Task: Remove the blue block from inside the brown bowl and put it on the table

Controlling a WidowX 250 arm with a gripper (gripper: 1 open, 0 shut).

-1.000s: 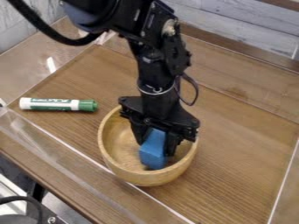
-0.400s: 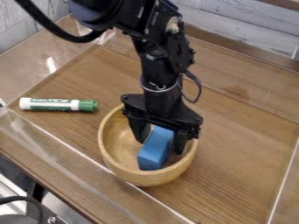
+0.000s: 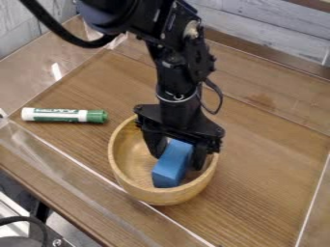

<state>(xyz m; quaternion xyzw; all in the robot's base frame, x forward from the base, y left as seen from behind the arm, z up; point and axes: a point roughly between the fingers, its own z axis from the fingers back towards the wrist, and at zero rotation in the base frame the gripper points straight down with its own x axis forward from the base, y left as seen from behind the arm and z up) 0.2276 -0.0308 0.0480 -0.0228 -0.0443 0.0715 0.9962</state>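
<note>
Sitting lower centre of the frame, brown bowl [image 3: 133, 176] holding blue block [image 3: 172, 166]; gripper [image 3: 178, 150] hovering spread wide, fingers astride block

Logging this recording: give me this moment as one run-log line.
end effector: open, straddling blue block | blue block: inside brown bowl | marker: on table

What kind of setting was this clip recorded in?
Most likely a lab tabletop rig for robot manipulation, not a home. A glossy wood-grain table is edged by low clear plastic walls, and only a few props sit on it: a wooden bowl, blue block and marker.
</note>
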